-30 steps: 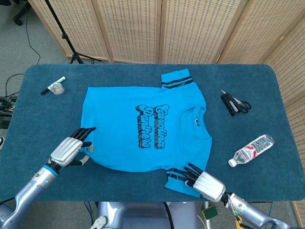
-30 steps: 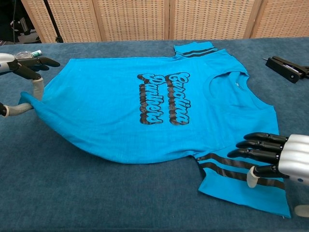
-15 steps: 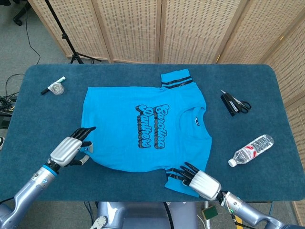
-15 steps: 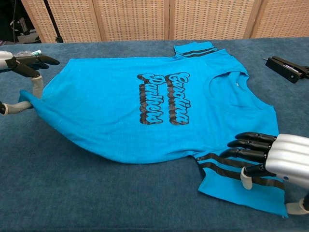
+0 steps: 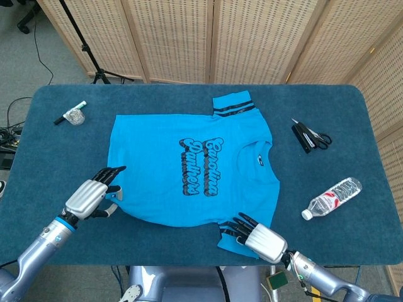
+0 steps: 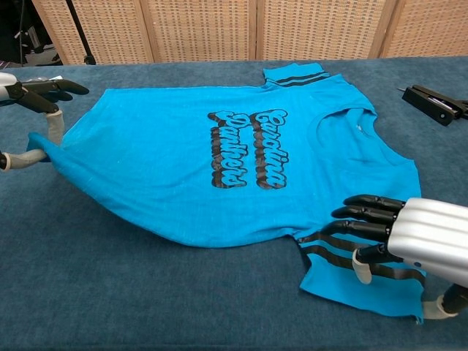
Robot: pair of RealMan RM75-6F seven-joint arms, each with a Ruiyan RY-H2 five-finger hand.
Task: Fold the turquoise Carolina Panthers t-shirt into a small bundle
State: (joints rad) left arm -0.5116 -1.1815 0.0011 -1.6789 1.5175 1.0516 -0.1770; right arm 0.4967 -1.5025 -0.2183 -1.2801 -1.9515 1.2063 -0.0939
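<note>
Blue carpeted table (image 5: pixel 38 138) carries the turquoise t-shirt (image 5: pixel 189 170), spread flat between both hands; left hand (image 5: pixel 88 198) pinches the shirt's hem corner, lifting it slightly; right hand (image 5: pixel 258 238) rests, fingers extended, on the striped sleeve (image 6: pixel 351 278), its grasp unclear.

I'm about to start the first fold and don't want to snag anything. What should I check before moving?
1. Left hand pinches the hem corner of the t-shirt: ok.
2. Right hand has the near sleeve held: cannot tell; fingers lie over it.
3. Shirt spread flat, print up: ok.
4. Scissors off the fabric: ok.
5. Bottle off the fabric: ok.
</note>
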